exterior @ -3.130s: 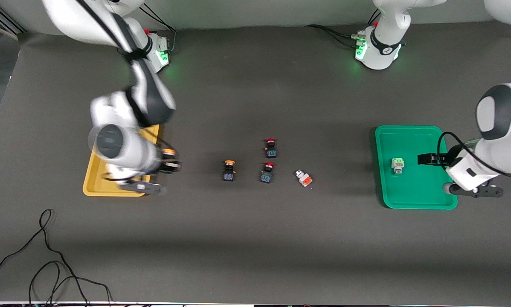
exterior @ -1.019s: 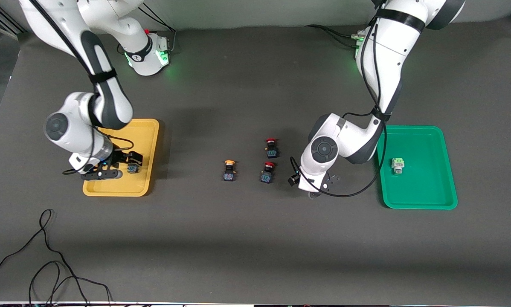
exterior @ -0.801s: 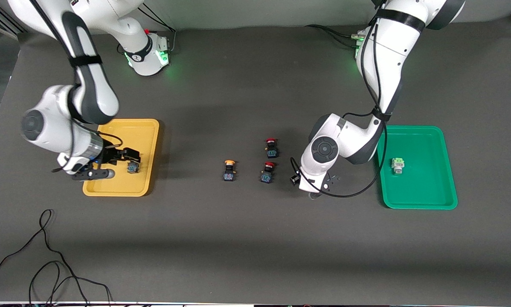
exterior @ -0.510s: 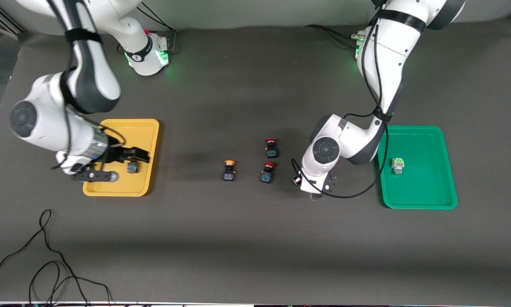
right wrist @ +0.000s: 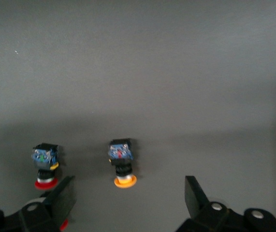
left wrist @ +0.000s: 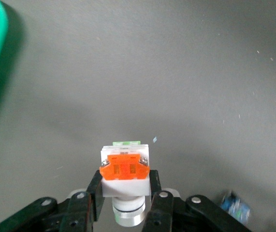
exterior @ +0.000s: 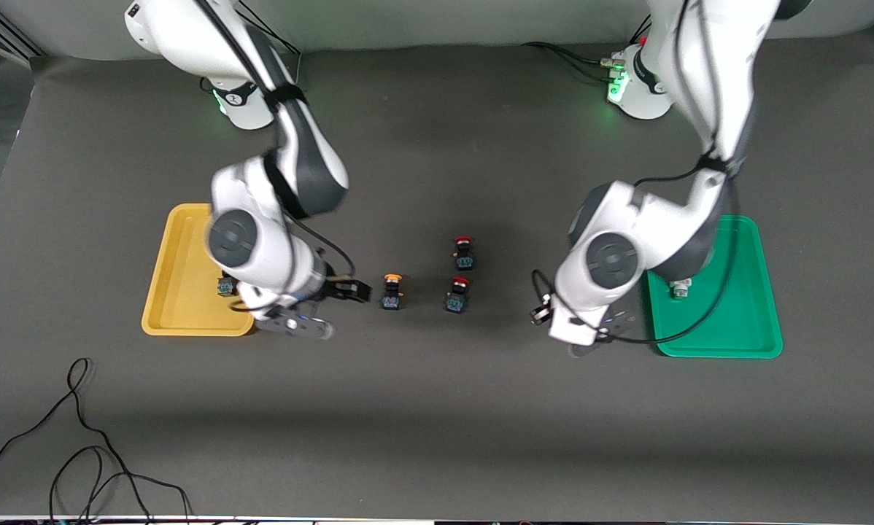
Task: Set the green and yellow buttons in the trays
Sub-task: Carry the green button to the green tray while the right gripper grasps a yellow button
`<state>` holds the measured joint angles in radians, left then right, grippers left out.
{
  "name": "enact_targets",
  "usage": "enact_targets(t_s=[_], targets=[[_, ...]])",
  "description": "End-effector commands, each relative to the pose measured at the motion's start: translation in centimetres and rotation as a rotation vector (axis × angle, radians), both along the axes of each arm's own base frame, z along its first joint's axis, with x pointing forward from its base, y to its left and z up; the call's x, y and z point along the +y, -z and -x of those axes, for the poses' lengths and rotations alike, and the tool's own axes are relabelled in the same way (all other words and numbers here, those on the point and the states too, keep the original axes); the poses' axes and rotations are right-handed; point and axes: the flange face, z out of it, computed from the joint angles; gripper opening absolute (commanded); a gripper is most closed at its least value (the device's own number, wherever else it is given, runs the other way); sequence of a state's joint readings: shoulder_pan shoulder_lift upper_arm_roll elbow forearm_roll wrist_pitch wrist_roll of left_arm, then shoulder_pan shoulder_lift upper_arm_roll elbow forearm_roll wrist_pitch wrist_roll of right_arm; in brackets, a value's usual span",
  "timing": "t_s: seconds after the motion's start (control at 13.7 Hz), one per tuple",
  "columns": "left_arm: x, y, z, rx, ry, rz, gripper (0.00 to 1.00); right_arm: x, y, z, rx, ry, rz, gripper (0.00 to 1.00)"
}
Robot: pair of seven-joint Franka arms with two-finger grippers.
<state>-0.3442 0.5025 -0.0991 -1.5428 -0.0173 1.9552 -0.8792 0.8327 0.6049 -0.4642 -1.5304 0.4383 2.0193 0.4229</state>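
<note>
The white button with the orange face (left wrist: 125, 169) is clamped in the left hand (left wrist: 124, 205), up over the table (exterior: 437, 408) beside the green tray (exterior: 762, 321), where a green-faced button (exterior: 681, 289) lies. A yellow-capped button (exterior: 392, 290) stands mid-table; the right hand (exterior: 346, 292) hangs just beside it, fingers apart. Another button (exterior: 225, 286) sits in the yellow tray (exterior: 178, 292). Two red-capped buttons (exterior: 459, 293) stand nearby.

Left hand (left wrist: 123, 212) clamped tight, right hand (right wrist: 128, 200) spread wide, both hands well up over the table.
</note>
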Motion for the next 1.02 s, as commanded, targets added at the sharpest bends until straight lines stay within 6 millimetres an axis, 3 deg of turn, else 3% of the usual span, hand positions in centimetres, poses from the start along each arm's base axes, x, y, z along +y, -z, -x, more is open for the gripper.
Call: enact_targets(t_s=[0.0, 0.22, 0.44, 0.58, 0.66, 0.73, 0.8, 0.95], targets=[[3.3, -6.2, 2.1, 0.061, 0.158, 0.043, 0.0, 3.6, 4.9, 0.6, -0.003, 0.003, 0.017, 0.99], [7.0, -8.5, 3.1, 0.086, 0.262, 0.052, 0.0, 5.5, 10.4, 3.6, -0.076, -0.018, 0.047, 0.99], [15.9, -8.6, 3.5, 0.119, 0.327, 0.077, 0.0, 6.7, 14.6, 6.0, -0.112, -0.048, 0.083, 0.96], [22.9, -8.0, 3.6, 0.148, 0.375, 0.086, 0.0, 6.3, 15.3, 6.6, -0.098, -0.047, 0.094, 0.95], [25.7, -7.8, 3.4, 0.154, 0.377, 0.06, 0.0, 6.2, 15.5, 6.7, -0.094, -0.048, 0.096, 0.86], [28.4, -7.0, 3.5, 0.164, 0.376, 0.032, 0.0, 6.1, 15.6, 6.8, -0.091, -0.044, 0.097, 0.47], [30.9, -6.5, 3.5, 0.168, 0.397, 0.029, 0.0, 6.1, 15.6, 6.8, -0.087, -0.016, 0.096, 0.0], [36.9, -6.2, 3.7, 0.142, 0.424, 0.053, 0.0, 6.3, 14.8, 6.5, -0.095, 0.058, 0.088, 0.0]])
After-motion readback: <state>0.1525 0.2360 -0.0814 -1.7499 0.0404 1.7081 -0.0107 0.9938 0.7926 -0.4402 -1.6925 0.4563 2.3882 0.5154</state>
